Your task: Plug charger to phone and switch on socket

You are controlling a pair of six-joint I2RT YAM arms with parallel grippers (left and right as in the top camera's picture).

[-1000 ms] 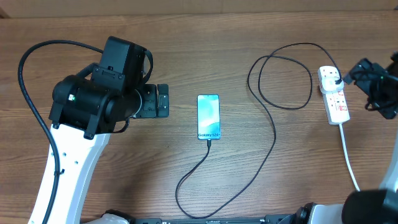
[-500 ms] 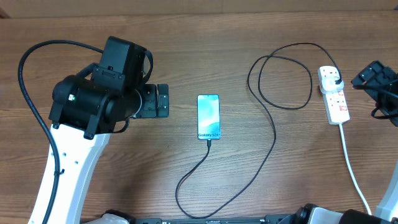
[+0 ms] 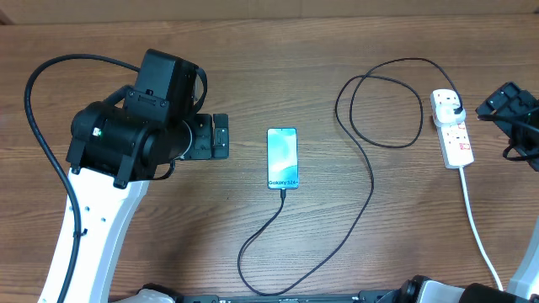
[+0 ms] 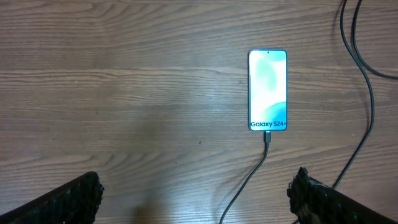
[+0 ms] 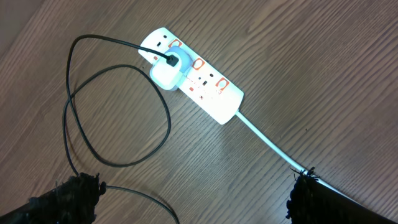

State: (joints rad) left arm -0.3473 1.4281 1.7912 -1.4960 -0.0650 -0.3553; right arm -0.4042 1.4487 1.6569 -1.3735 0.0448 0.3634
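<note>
your left gripper (image 4: 196, 199): fingers stood wide apart, empty. phone (image 4: 268, 91): slim, cyan screen, dark "galaxy s24+" lettering, lay flat ahead of it, slightly right. charger (image 4: 267, 140): thin black cable, tip in the phone's near edge. your right gripper (image 5: 193, 199): fingers spread, empty. socket (image 5: 193, 73): white strip, red switches, ahead of it, with a white adapter plugged in.

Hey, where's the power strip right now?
In the overhead view the socket lies on the right side of the table, just right of the looped cable of the charger and well right of the phone.
</note>
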